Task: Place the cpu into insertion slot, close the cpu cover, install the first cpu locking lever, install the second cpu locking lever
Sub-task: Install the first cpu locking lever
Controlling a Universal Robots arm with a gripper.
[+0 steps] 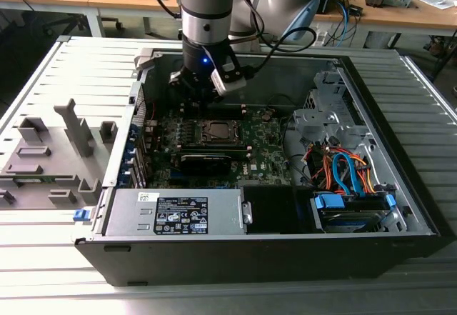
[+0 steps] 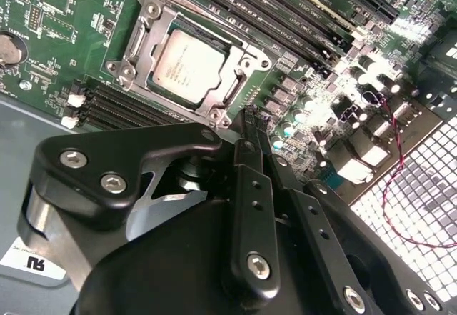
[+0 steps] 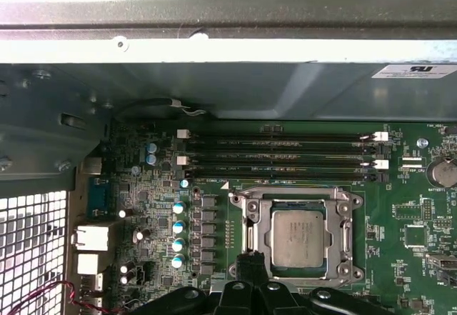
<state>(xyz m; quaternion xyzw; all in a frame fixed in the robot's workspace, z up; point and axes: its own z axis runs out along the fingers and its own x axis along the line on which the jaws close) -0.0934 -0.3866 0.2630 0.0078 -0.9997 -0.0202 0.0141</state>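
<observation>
The cpu (image 2: 188, 65) (image 3: 300, 238) lies flat in the insertion slot (image 1: 216, 131) on the green motherboard, silvery face up. The cpu cover (image 3: 251, 233) (image 2: 233, 86) lies down around it, and the chip shows through its window. My gripper (image 2: 250, 118) (image 3: 248, 260) (image 1: 202, 104) hangs just above the board beside one edge of the socket. Its black fingers are shut together with nothing between them. The tips are close to the socket frame; whether they touch it I cannot tell.
Long black memory slots (image 3: 278, 154) run beside the socket, with the case wall (image 3: 228, 43) beyond them. In the open case sit a black card (image 1: 206, 161), a power supply (image 1: 175, 211) and a drive cage with coloured cables (image 1: 343, 172). A grey fixture (image 1: 50, 158) stands at the exterior view's left.
</observation>
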